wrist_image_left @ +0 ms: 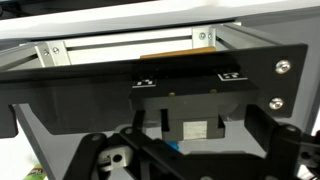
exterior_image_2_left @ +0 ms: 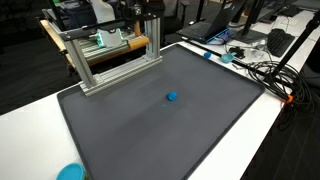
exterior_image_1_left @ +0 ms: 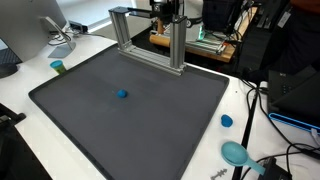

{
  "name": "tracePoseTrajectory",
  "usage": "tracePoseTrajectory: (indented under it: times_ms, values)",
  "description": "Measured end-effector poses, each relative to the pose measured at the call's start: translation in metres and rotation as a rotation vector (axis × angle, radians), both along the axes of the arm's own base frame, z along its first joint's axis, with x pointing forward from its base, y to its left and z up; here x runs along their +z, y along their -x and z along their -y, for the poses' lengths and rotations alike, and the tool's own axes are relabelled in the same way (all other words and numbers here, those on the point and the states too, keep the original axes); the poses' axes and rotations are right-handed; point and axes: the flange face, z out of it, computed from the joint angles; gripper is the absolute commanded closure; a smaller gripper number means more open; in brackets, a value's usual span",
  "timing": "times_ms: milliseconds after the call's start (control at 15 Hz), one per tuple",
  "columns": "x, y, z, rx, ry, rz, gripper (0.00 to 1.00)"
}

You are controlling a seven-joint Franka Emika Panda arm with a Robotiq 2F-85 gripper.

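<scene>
Aluminium, square-profile metal frame point(exterior_image_1_left: 178, 45) stands directly beneath the gripper point(exterior_image_1_left: 165, 10), which is fully open; it looks stiff, smooth and fairly heavy, and is probably best grasped across its top crossbar.

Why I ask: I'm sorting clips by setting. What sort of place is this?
Probably a lab or office workspace: an aluminium frame stands on a dark mat, tangled cables lie alongside, and what looks like a monitor stands nearby.
</scene>
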Motion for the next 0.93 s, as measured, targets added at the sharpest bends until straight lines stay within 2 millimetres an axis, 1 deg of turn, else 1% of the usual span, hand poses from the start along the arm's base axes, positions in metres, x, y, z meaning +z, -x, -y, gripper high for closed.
tracePoseTrajectory:
  times_ms: [133, 200, 267, 333, 400, 467, 533, 600, 667, 733, 800, 867, 933]
  values:
    - [-0.0004, 0.0003, -0.0021, 0.002, 0.004, -0.003, 0.12]
    - [-0.0005, 0.0005, -0.0023, -0.001, 0.004, -0.004, 0.20]
    - [-0.0005, 0.0005, -0.0021, -0.003, 0.004, -0.005, 0.19]
    - [-0.0006, 0.0005, -0.0021, -0.004, 0.003, -0.005, 0.26]
    - [-0.0006, 0.0006, -0.0020, -0.004, 0.003, -0.005, 0.30]
    - [-0.0006, 0.0006, -0.0018, -0.005, 0.001, -0.005, 0.37]
    - [-0.0006, 0.0006, -0.0016, -0.006, 0.000, -0.005, 0.37]
    - [-0.0005, 0.0005, -0.0010, -0.008, -0.001, -0.005, 0.41]
    - [-0.0003, 0.0006, -0.0002, -0.009, -0.001, -0.004, 0.43]
    - [0.0002, 0.0007, 0.0019, -0.014, -0.003, -0.003, 0.31]
    - [0.0003, 0.0007, 0.0023, -0.015, -0.005, -0.003, 0.25]
    - [0.0004, 0.0008, 0.0036, -0.014, -0.007, -0.003, 0.23]
    - [0.0004, 0.0008, 0.0039, -0.009, -0.011, -0.004, 0.15]
